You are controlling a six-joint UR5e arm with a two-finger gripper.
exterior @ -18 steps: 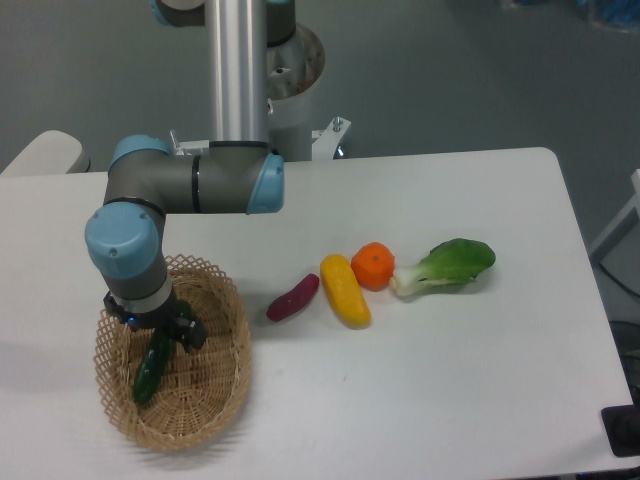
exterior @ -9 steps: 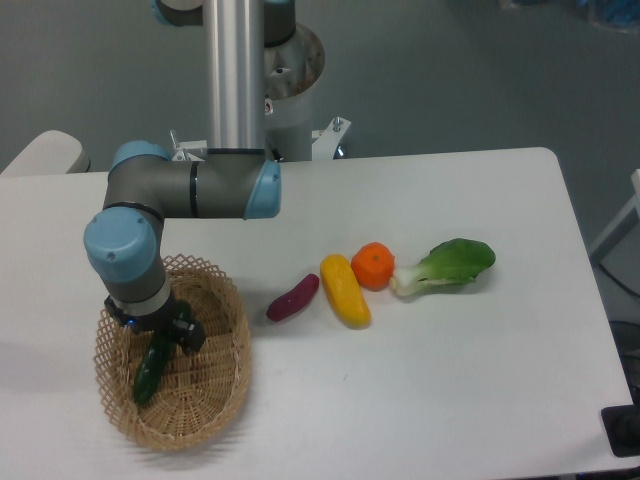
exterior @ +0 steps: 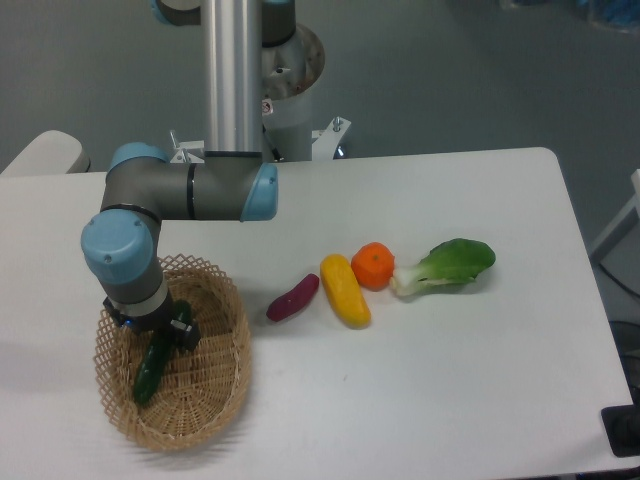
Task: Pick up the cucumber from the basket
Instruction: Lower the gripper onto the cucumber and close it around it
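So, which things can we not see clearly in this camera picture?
- Gripper: the wrist covers most of it, so whether its jaws are open or shut cannot be told.
- Cucumber: its upper end is hidden behind the gripper; contact cannot be told.
- Basket: the arm hides part of the far rim.
- Dark object at the right edge: cut off, unidentifiable.

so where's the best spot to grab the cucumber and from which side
Probably near its upper end, coming straight down from above. The cucumber lies flat inside the basket, whose raised rim blocks a sideways approach. It is slim, so the fingers should straddle its narrow width. The end effector already sits over that upper end.
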